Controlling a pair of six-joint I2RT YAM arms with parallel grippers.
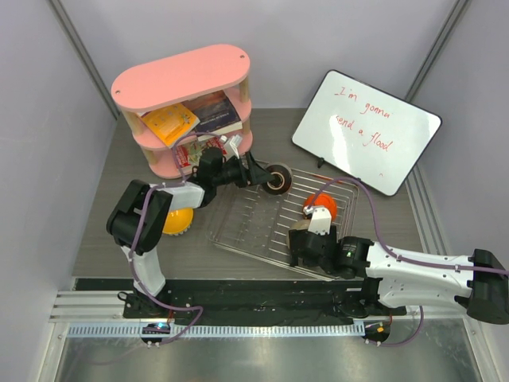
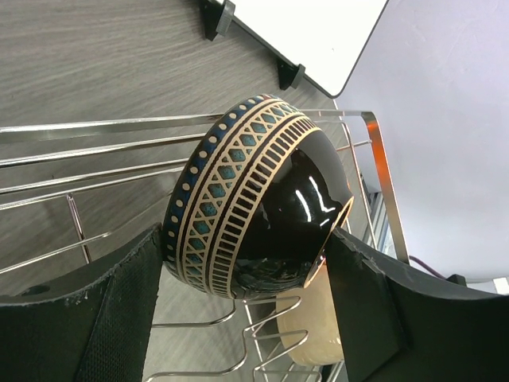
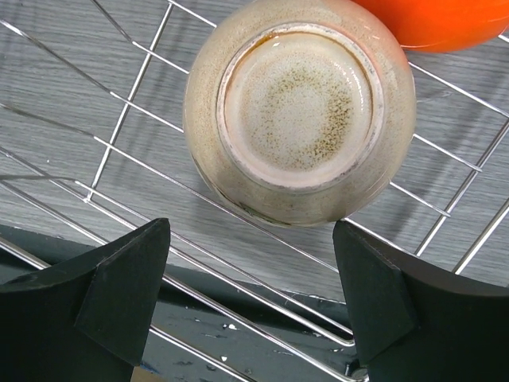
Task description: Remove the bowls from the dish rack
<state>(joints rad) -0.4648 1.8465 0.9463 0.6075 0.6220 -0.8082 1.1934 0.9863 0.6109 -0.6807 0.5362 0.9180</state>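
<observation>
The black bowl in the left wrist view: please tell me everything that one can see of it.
The black bowl is glossy, like glazed ceramic. A wide band runs around it: blue with cream dots, then teal diamonds, then cream bars. A thin copper-coloured edge shows on its right. It is tilted on its side between the fingers of the left gripper, which touch it on both sides, at the far side of the dish rack.

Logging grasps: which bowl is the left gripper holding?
The black patterned bowl, on its side in the left gripper; the cream bowl, orange bowl and yellow bowl lie free.
</observation>
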